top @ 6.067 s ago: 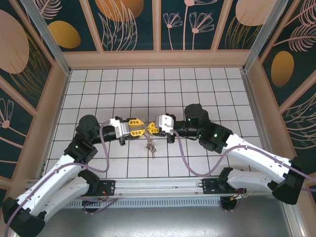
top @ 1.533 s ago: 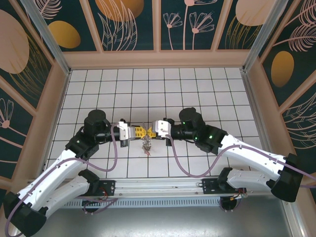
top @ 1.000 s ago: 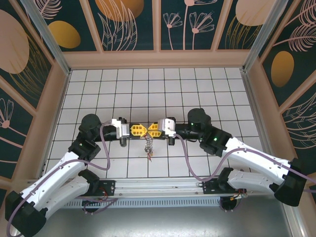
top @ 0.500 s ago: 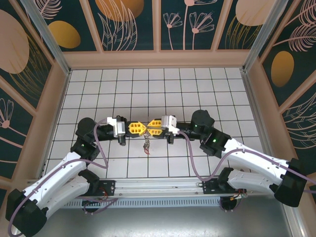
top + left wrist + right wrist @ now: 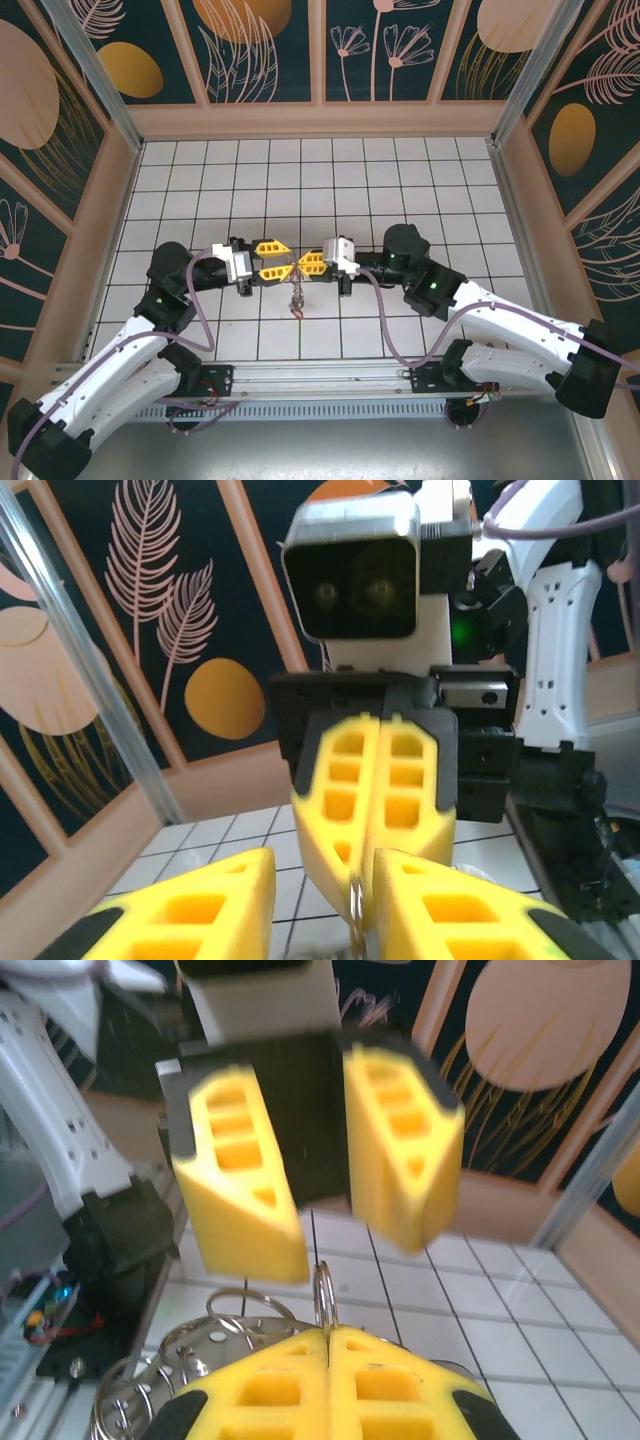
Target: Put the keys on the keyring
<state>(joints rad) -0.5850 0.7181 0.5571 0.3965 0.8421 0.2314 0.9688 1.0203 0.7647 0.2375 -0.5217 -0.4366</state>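
Left gripper (image 5: 283, 258): jaws wide apart, holding nothing, tips facing right gripper. Keyring (image 5: 323, 1295): thin metal loop, upright between both grippers. Keys (image 5: 297, 298): bunch hanging below. Right gripper (image 5: 303, 264): fingers pressed together, pinching keyring.

Face-on: the right gripper (image 5: 366, 865) clamped on a ring (image 5: 354, 920)
The left gripper (image 5: 325, 880) has its yellow fingers (image 5: 190, 910) apart along the bottom edge; between them the right one's yellow fingers meet on the thin metal ring, its white camera housing (image 5: 350, 580) above, leaf-painted wall (image 5: 150, 630) behind.
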